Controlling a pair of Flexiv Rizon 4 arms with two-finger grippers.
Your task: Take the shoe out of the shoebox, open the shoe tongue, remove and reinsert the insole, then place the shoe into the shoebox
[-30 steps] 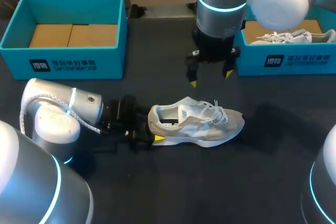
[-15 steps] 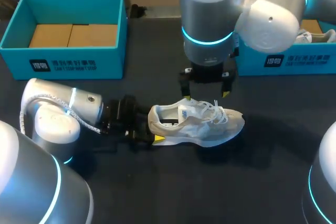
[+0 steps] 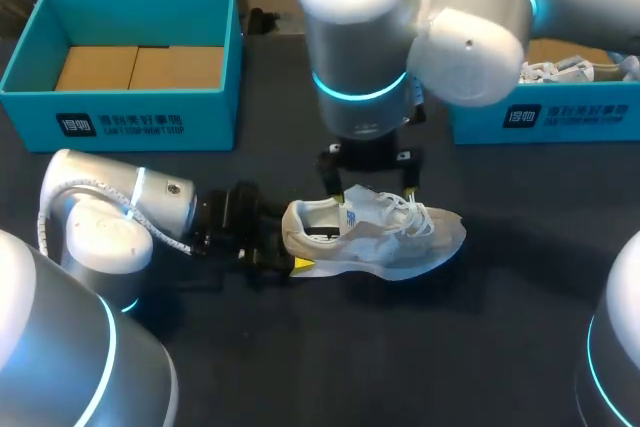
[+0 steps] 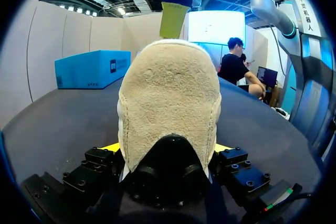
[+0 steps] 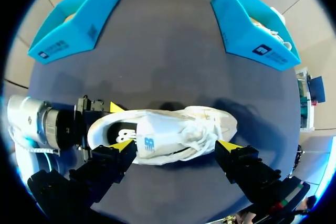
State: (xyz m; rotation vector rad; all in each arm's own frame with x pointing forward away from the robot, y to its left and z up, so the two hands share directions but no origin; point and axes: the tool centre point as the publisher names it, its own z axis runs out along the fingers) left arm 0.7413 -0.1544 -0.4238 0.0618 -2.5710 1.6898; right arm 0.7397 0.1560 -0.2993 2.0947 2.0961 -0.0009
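Shoe is laid upright on dark table. Its heel is pinched from 2 sides by left gripper. Right gripper is held spread wide just above the shoe's laces.

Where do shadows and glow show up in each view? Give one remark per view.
Head view: the cyan ring on the right arm glows; a soft shadow darkens the table beyond the toe of the shoe. Right wrist view: a similar shadow past the toe. Left wrist view: the heel is evenly lit, no glare.
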